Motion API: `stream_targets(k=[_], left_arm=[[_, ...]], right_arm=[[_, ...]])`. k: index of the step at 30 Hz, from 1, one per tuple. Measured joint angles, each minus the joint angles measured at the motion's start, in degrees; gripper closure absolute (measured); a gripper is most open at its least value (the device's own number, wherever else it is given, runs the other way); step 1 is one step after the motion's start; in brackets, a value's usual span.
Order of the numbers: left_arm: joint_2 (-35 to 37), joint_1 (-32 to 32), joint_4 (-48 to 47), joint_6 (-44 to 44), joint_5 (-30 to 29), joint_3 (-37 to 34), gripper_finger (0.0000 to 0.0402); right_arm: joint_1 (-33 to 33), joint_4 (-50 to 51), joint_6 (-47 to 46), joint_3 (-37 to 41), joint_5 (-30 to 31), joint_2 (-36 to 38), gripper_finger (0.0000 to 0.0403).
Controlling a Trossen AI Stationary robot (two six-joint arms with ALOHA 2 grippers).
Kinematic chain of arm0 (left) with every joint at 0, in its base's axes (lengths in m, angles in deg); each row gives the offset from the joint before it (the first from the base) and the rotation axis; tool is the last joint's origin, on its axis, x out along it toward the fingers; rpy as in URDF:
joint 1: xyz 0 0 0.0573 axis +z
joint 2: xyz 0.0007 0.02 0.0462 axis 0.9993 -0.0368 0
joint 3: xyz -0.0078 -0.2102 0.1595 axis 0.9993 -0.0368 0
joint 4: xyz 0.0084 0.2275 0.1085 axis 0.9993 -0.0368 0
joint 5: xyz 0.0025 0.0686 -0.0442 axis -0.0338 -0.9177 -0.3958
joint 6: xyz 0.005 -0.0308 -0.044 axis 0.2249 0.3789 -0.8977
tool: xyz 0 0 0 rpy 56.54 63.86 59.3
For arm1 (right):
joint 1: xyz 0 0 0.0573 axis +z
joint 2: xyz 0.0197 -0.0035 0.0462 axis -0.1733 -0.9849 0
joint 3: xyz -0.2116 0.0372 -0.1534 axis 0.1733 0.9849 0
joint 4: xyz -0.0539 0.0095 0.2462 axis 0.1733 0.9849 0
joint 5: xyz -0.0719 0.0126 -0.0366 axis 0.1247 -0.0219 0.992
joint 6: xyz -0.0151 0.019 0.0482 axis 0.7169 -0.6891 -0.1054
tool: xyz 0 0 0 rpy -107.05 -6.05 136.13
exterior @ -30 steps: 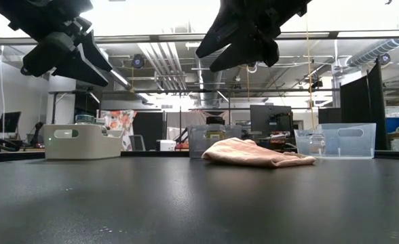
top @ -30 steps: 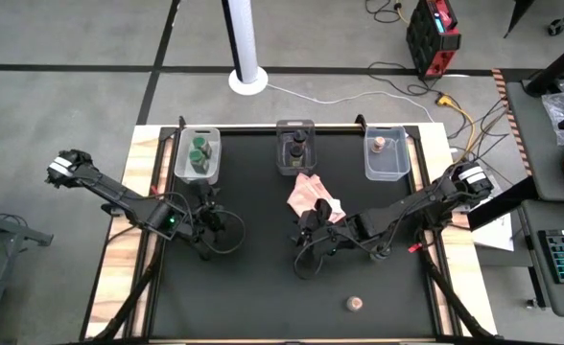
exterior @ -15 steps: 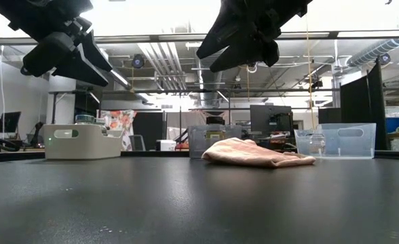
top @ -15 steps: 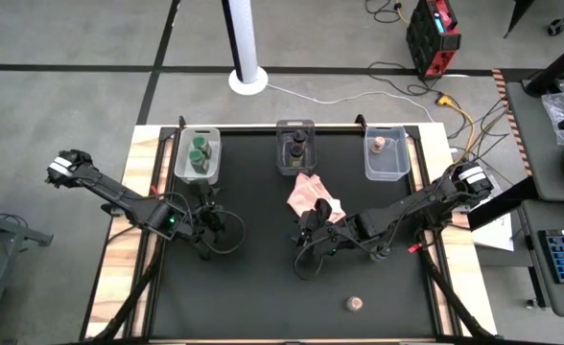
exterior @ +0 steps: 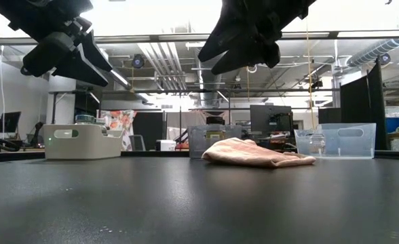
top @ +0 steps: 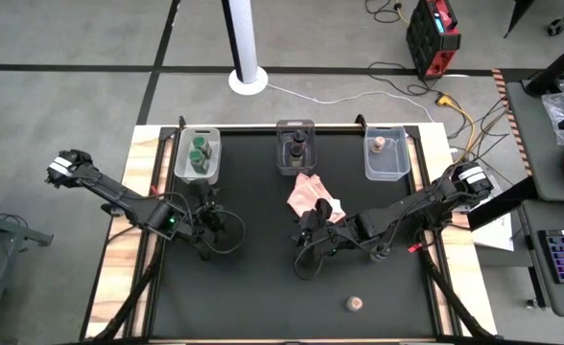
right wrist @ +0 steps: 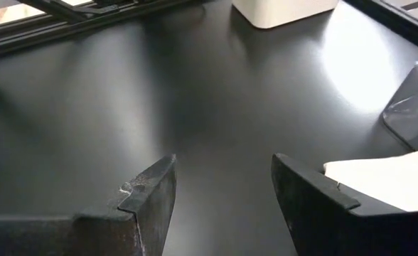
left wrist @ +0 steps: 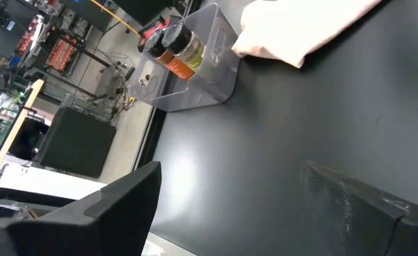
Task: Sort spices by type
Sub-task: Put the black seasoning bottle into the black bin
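Both arms hang above the mat, left gripper (top: 208, 230) and right gripper (top: 304, 251) spread and empty. One tan-lidded jar (top: 355, 304) lies loose nearer the front than the right gripper; the bins (top: 295, 146) beyond hold the others, their contents partly hidden.

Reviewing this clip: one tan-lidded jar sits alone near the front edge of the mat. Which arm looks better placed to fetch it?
Probably the right. The right gripper, open and empty, hovers nearer the loose jar, and the bin with the matching jar is on its side. The left gripper, also open, is farther.
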Motion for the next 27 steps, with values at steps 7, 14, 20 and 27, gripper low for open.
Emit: stream_targets(k=[7,14,20,27], left_arm=[[0.0,0.0,0.0,0.0,0.0,0.0,0.0082],[-0.01,0.0,0.0,0.0,-0.07,0.0,0.0082],[0.0,0.0,0.2,-0.01,-1.75,0.0,0.0082],[-0.01,0.0,0.41,-0.02,-3.69,0.0,0.0082]], right_arm=[[0.0,-0.03,0.03,0.96,3.59,0.0,0.0184],[0.0,0.0,0.02,1.92,7.32,-0.02,0.0184],[0.0,0.04,0.04,1.94,7.32,-0.02,0.0184],[0.0,2.89,-2.12,1.46,7.19,0.09,0.0184]])
